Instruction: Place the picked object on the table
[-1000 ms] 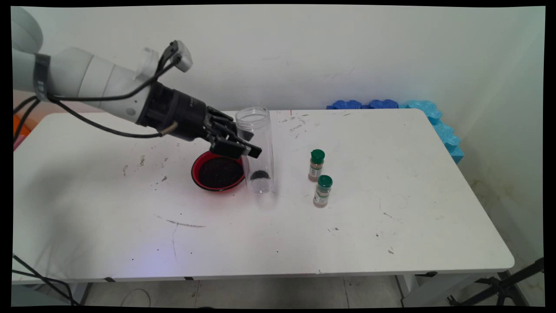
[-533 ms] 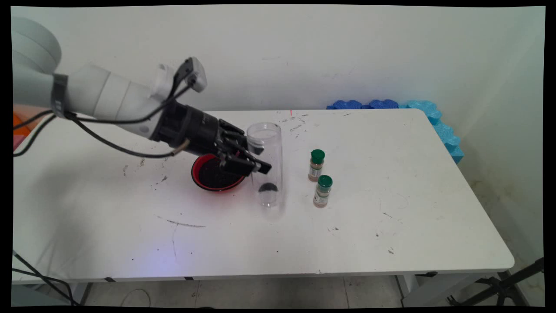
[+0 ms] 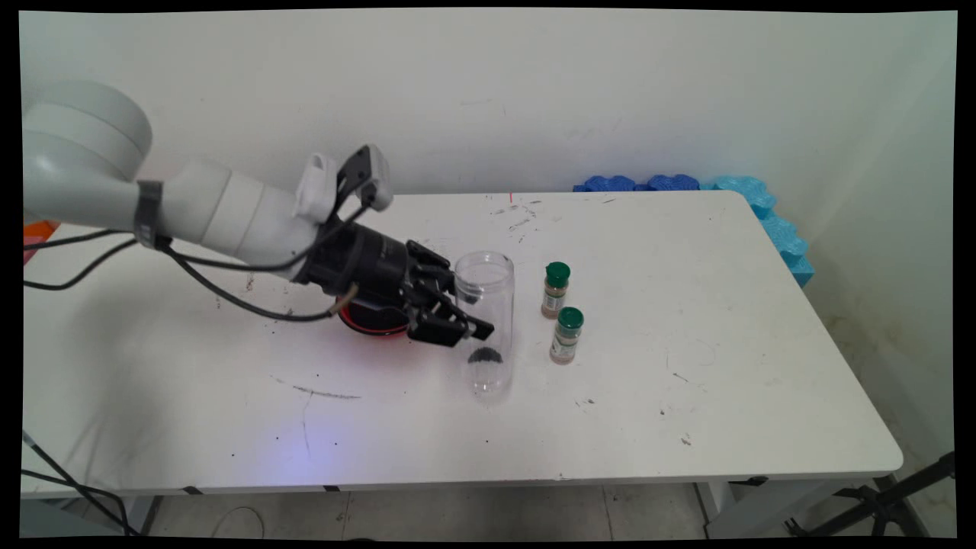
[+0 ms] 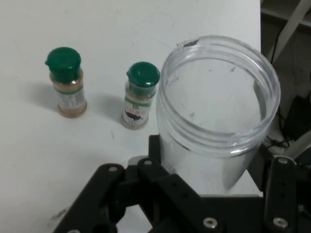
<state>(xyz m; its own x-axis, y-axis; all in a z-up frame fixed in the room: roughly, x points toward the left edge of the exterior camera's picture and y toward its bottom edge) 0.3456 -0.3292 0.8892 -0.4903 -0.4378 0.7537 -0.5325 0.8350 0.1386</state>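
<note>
**Gripper clamped on a clear plastic jar**

The black two-finger gripper [image 3: 467, 316] is clenched around a tall, clear cylindrical jar [image 3: 486, 320], its fingers pressed to the jar's smooth wall on either side, below the threaded neck. The jar has no lid; its wide round mouth shows in the hand view [image 4: 218, 102]. It stands upright or nearly so, roughly midway along the table [image 3: 686, 427] and between its far and near edges; whether its base touches the tabletop cannot be told. A small dark clump of granular stuff [image 3: 485, 356] lies in the jar's bottom.

Partly hidden behind the gripper's linkage, toward the table's left edge, sits a round red bowl [image 3: 374, 322].

Near the jar, on the side toward the table's right edge, stand two small upright spice bottles with green caps and tan powder inside, one [image 3: 556, 290] farther back, one [image 3: 566, 335] closer to the near edge.

The white tabletop is scuffed and speckled with dark marks.
</note>
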